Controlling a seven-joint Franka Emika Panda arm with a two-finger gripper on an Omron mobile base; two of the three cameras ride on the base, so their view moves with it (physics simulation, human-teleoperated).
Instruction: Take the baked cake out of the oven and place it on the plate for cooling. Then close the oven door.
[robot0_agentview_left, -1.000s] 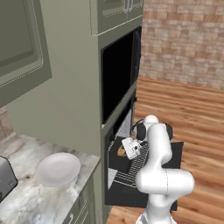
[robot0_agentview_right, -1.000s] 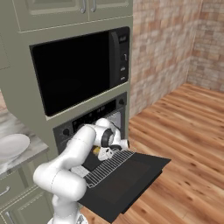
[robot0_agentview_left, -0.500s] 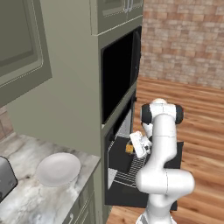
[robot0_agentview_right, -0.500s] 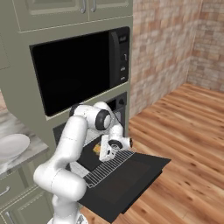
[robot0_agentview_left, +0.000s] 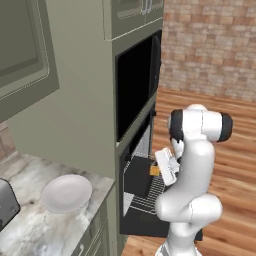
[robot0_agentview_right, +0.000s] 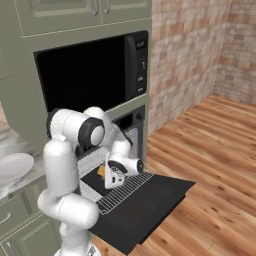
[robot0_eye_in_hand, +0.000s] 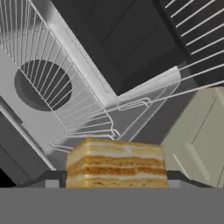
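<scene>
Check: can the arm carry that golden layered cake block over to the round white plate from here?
Probably yes. The cake block sits between the fingers, already outside the oven; the white plate lies bare on the marble counter, nothing visibly between.

Brick wall (robot0_agentview_right: 200, 55) seen at back and right. Wooden plank floor (robot0_agentview_right: 210, 150) laid throughout. Grey-green cabinets (robot0_agentview_left: 75, 100) set around built-in appliances. Marbled counter (robot0_agentview_left: 30, 230) noted low left, silver toaster (robot0_agentview_left: 6, 205) on it.

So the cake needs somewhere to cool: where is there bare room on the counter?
The white plate is bare, and marble counter lies open in front of it. The toaster crowds the left edge.
</scene>
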